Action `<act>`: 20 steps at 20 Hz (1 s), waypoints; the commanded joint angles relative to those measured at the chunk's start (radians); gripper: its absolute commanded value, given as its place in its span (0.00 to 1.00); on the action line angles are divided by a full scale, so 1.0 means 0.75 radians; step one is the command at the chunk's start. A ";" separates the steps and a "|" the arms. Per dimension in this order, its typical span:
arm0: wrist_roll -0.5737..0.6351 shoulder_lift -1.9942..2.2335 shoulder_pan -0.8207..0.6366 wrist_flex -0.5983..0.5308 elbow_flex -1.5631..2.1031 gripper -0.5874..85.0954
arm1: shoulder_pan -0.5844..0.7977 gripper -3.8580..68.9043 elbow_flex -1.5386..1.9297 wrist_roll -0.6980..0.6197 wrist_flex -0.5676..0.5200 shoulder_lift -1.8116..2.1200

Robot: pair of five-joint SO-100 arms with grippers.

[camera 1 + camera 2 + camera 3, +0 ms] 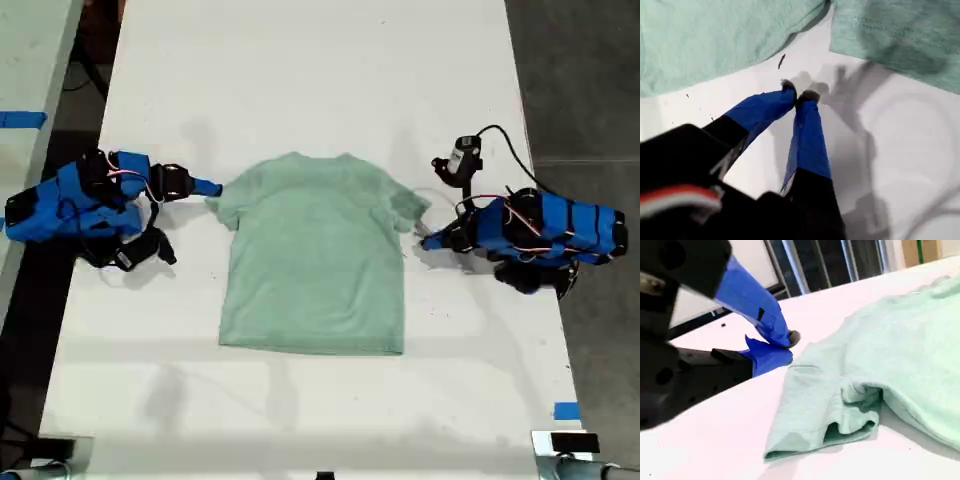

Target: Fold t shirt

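Find the t shirt (312, 260) spread flat mid-table (300, 80), neck toward the exterior view's top. Open my first gripper (424, 241), clenched on nothing just beside the sleeve (405, 205) at the exterior view's right, and likewise my second gripper (212, 188), closed and empty at the other sleeve (222, 200). Slide one jaw under each hem, pinch a single layer, then lift both sides evenly and fold inward, keeping the cloth from bunching.
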 commanded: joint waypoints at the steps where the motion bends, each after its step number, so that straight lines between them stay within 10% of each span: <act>1: 0.012 0.008 0.041 0.004 0.053 0.01 | 0.053 0.13 0.057 0.470 0.000 0.010; 13: 0.012 0.008 0.043 0.004 0.053 0.01 | 0.037 0.06 -0.211 0.785 -0.004 -0.119; 20: 0.012 0.008 0.043 0.004 0.053 0.01 | 0.440 0.45 -0.861 0.454 0.029 -1.002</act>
